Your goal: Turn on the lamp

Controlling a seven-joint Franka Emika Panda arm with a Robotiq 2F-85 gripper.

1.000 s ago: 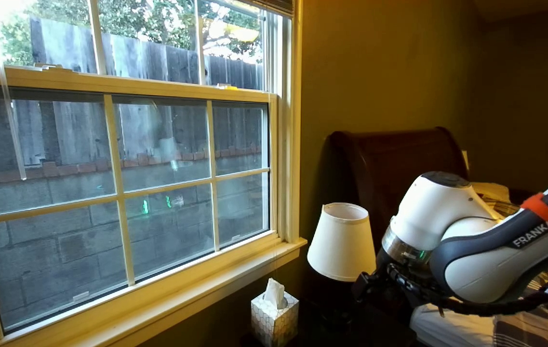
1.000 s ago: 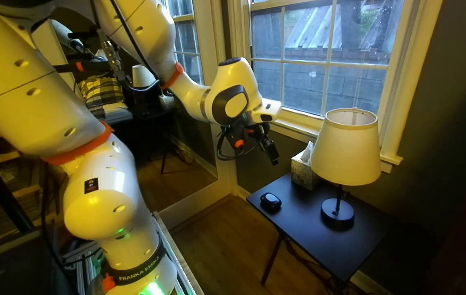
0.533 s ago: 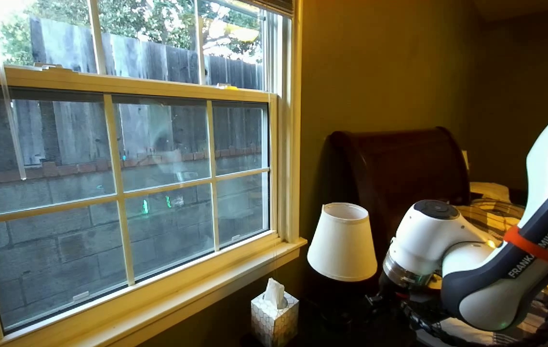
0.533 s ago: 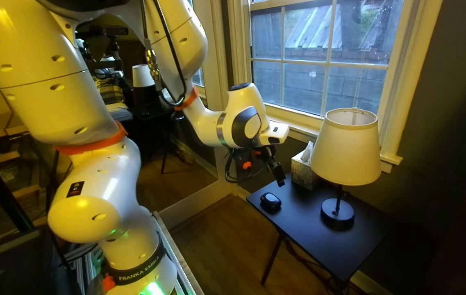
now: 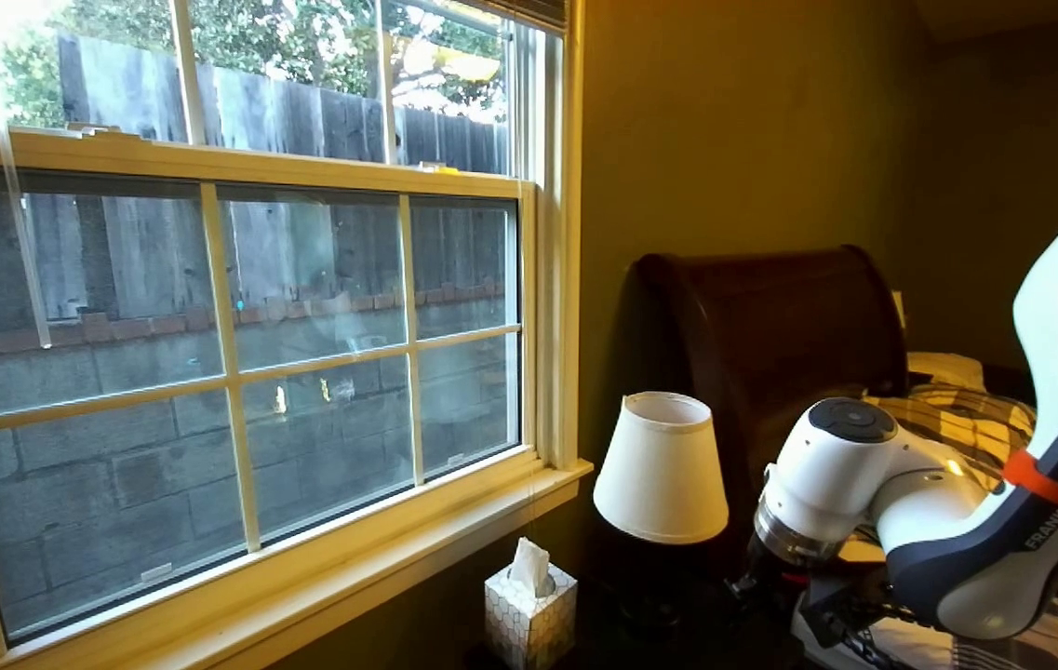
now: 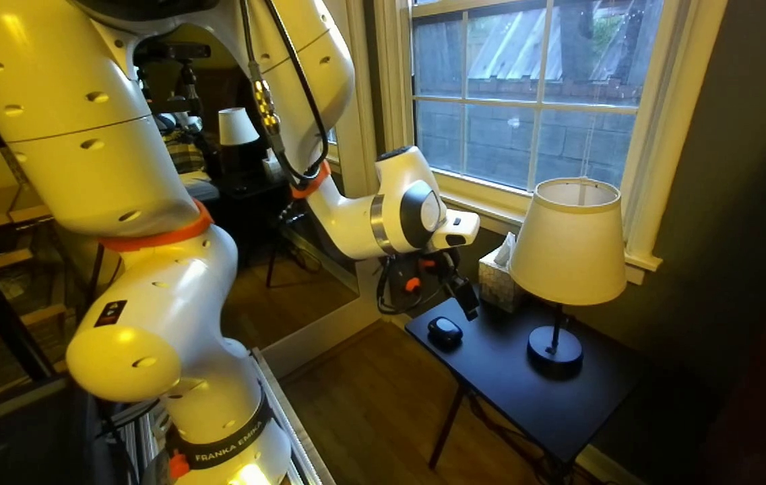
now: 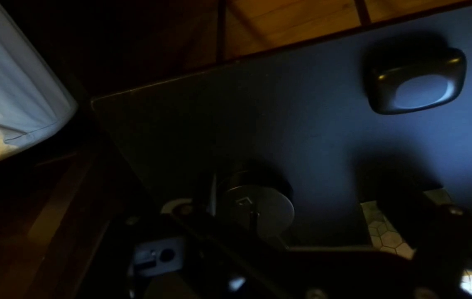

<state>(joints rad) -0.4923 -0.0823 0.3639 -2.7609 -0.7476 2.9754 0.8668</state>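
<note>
Dim bedroom corner, daylight through a white-framed window [image 5: 319, 270], black table [image 6: 497, 377] near it on a wood floor [image 6: 356, 397]. The gripper [image 6: 469, 308] hangs over the table, tilted downward, apart from the lamp [image 6: 568, 252] in an exterior view. Wrist view: it comes in from the bottom, very dark, fingers [image 7: 410, 209] spread wide, so released; the lamp's round base [image 7: 269, 207] shows between them from that angle. White arm [image 6: 174, 289] with orange bands [image 6: 164, 236] carries it, wrist joint bent.

Lamp is upright on the table: cream tapered shade [image 5: 663, 475], thin dark stem, round base. Looks dark under the shade; bulb hidden, can't tell if lit. Patterned tissue box [image 6: 497, 279] on the same table, near the lamp but apart, tissue sticking up. Small black rounded object [image 6: 445, 332] lies near the table corner, well apart from the lamp; can't tell what it is.

Farther out: dark wood headboard [image 5: 770, 316] and plaid bedding [image 5: 975, 428] past the lamp in an exterior view. Pale cloth [image 7: 15, 91] at the left of the wrist view. Mirror [image 6: 315, 296] behind the arm, lamp reflected in it. Outside the glass, wooden fence [image 5: 287, 102] above a gray block wall [image 5: 138, 475].
</note>
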